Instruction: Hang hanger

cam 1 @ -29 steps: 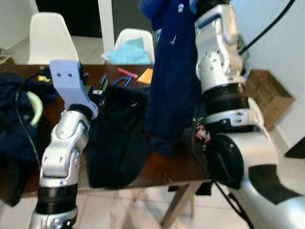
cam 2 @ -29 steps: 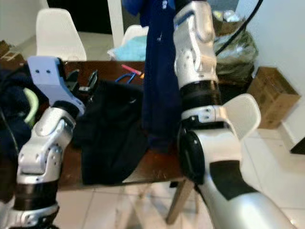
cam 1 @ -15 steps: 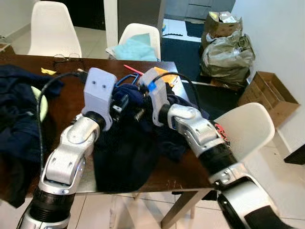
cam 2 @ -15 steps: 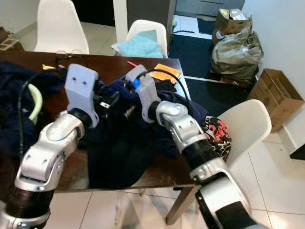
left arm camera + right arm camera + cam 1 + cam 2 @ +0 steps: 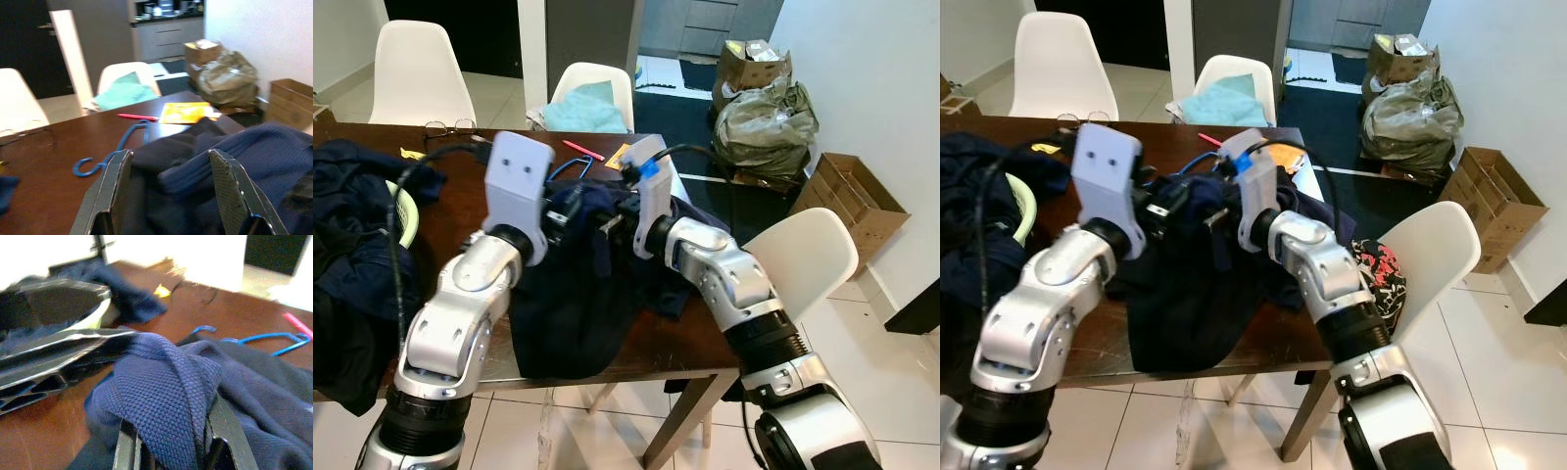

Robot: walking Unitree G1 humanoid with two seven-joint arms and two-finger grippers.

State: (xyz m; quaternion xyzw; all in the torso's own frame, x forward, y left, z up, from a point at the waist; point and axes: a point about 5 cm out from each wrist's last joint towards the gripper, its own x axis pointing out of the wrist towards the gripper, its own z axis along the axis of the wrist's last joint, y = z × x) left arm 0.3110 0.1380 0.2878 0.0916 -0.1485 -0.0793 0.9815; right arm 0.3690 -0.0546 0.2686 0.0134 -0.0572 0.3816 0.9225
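A blue wire hanger point(image 5: 110, 152) lies flat on the dark wooden table point(image 5: 460, 176), just beyond both grippers. My right gripper point(image 5: 168, 423) is shut on a fold of a navy knit garment point(image 5: 166, 382), held low over the table. Facing it from the left, my left gripper point(image 5: 170, 156) is open, its fingers point(image 5: 115, 186) on either side of the same navy cloth. In the left eye view the two grippers nearly meet above a black garment point(image 5: 568, 313) that is spread to the table's front edge. The hanger point(image 5: 563, 166) is partly hidden by cloth.
A heap of dark clothes point(image 5: 352, 245) covers the table's left end. A pink pen point(image 5: 578, 149) and glasses point(image 5: 445, 125) lie at the back. White chairs stand behind point(image 5: 411, 69) and to the right point(image 5: 803, 259). Bags point(image 5: 759, 117) and a cardboard box point(image 5: 847, 191) sit by the wall.
My right arm has come down from head height, bringing the navy garment to the table. The left gripper has moved over to the cloth beside it. The camera has hardly shifted.
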